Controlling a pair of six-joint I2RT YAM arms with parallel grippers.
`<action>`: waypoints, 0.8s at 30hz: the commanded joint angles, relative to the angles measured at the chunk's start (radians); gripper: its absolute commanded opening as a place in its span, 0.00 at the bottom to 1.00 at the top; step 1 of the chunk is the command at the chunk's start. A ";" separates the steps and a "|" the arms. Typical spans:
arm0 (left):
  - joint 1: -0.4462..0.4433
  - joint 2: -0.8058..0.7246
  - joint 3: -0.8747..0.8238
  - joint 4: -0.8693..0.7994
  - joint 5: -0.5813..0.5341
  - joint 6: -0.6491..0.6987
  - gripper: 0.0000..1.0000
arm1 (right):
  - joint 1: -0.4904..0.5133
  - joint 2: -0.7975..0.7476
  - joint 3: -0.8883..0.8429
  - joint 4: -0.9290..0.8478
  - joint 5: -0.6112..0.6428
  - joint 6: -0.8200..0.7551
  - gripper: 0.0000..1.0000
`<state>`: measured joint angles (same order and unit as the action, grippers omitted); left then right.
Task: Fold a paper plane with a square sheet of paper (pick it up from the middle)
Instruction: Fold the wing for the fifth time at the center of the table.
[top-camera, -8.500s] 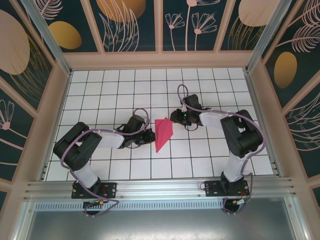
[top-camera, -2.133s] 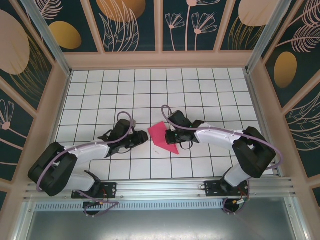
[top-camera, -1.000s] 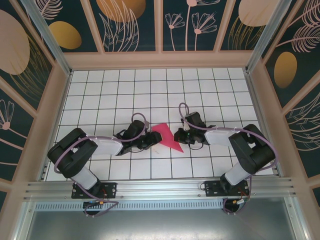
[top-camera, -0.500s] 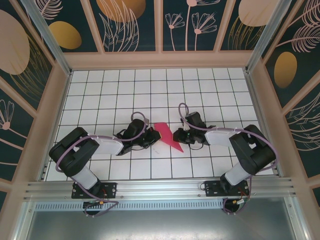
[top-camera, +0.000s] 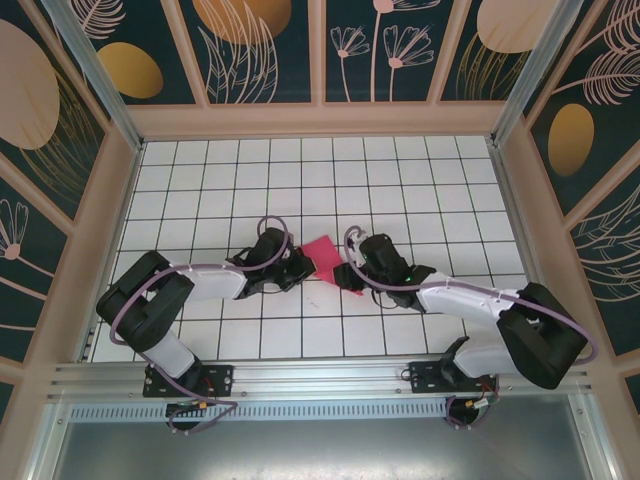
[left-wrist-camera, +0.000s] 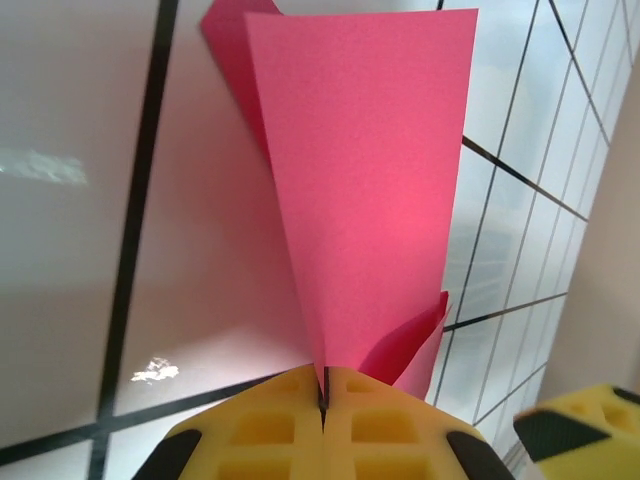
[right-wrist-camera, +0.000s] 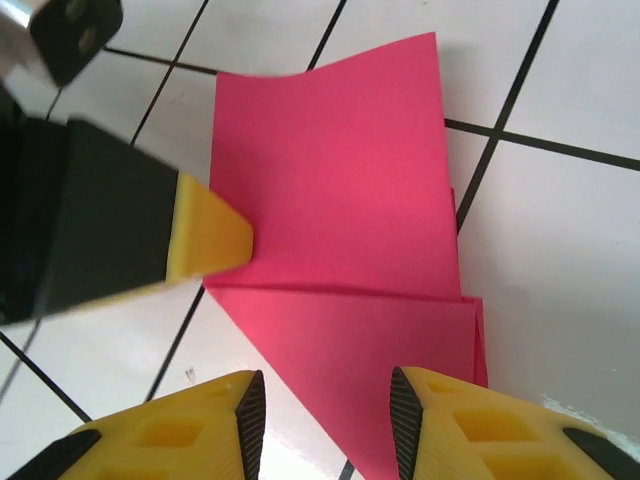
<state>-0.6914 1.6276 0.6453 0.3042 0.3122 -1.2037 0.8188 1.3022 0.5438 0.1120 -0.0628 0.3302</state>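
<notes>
White gridded table (top-camera: 200, 170); plain magenta paper pinched by left fingers (left-wrist-camera: 250, 430).

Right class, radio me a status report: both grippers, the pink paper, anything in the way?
Left gripper shut, pinching thin magenta-pink folded paper sheet. Right gripper open, over it. Paper partly folded, no dart yet. Nothing blocking.

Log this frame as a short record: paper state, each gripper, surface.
paper: pink paper, partly folded into overlapping layers, narrowing to a point
surface: white tiled table
left gripper: left gripper shut, pinching the paper's side edge
right gripper: right gripper open, fingers apart on either side of the paper's narrow end, not gripping
plane: not finished
</notes>
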 joint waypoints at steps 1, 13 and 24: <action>0.013 -0.006 0.045 -0.107 0.028 0.073 0.00 | 0.057 -0.005 -0.041 0.083 0.117 -0.133 0.42; 0.041 -0.015 0.053 -0.127 0.045 0.102 0.00 | 0.188 0.113 0.004 0.078 0.241 -0.560 0.46; 0.047 -0.003 0.044 -0.104 0.073 0.098 0.00 | 0.240 0.257 0.031 0.184 0.434 -0.728 0.45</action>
<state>-0.6514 1.6276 0.6773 0.2043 0.3622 -1.1255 1.0523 1.5364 0.5510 0.2283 0.2699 -0.3157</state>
